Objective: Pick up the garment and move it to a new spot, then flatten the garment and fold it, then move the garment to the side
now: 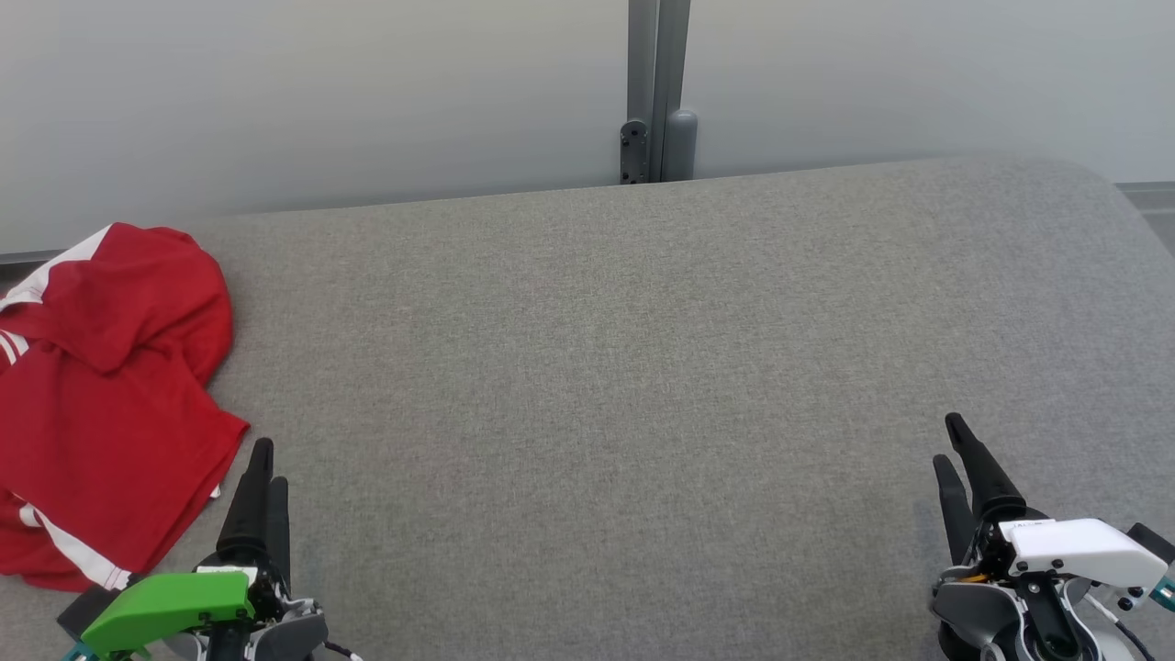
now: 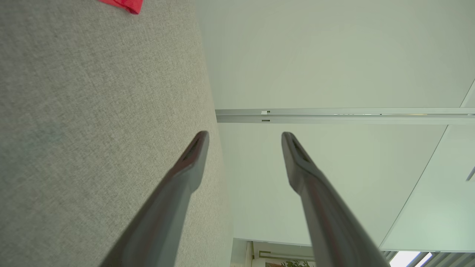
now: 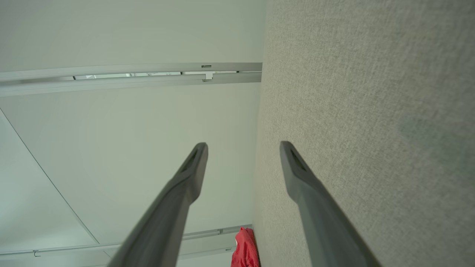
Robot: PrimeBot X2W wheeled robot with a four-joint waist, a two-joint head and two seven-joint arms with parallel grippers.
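The grey fabric table (image 1: 643,367) spreads ahead of both grippers. The red garment (image 1: 101,395) lies crumpled just beside the left gripper (image 1: 268,464), on its outer left, and well apart from the right gripper (image 1: 948,441). Both grippers have their fingers spread and hold nothing. The pick-up is not yet begun. It would likely go best if the left gripper swings outward, pinches a raised fold rather than flat cloth, and lifts until the trailing fabric clears the table.
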